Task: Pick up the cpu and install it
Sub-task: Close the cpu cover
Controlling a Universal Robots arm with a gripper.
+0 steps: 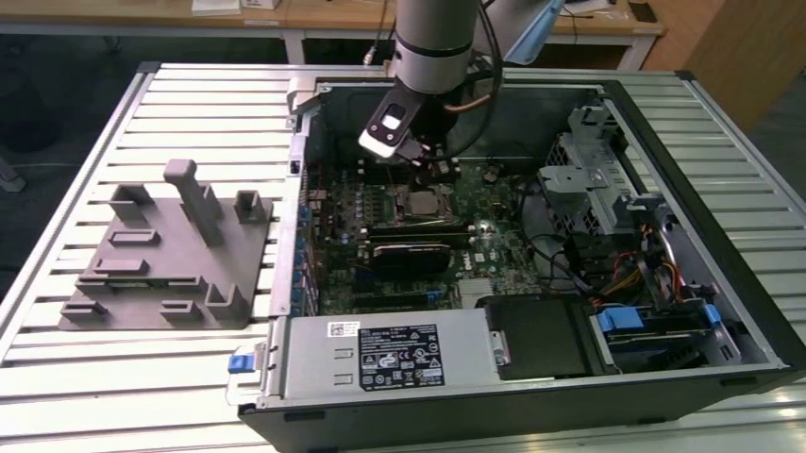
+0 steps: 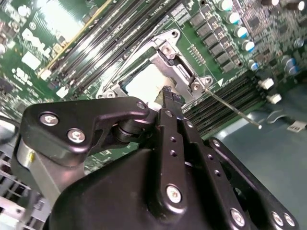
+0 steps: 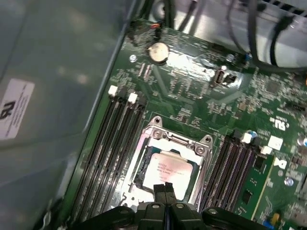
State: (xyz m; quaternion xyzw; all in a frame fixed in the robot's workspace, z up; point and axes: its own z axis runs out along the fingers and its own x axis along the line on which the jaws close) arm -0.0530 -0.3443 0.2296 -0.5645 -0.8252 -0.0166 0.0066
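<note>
Even room light brightens the pale slatted desk; the inside of the open computer case sits in shade. In the second wrist view, harsh glare whitens part of the circuit board and the chip. The first wrist view is dimmer, and the chip shines softly there.

Not much legible here tbh. There's a black label with white print on the power supply, at the near edge of the case in the exterior view. A small white sticker sits just beside it. Both are too fine to read. The motherboard has white logo lettering. There's faint print on the cpu, and the case wall carries a white tag.
</note>
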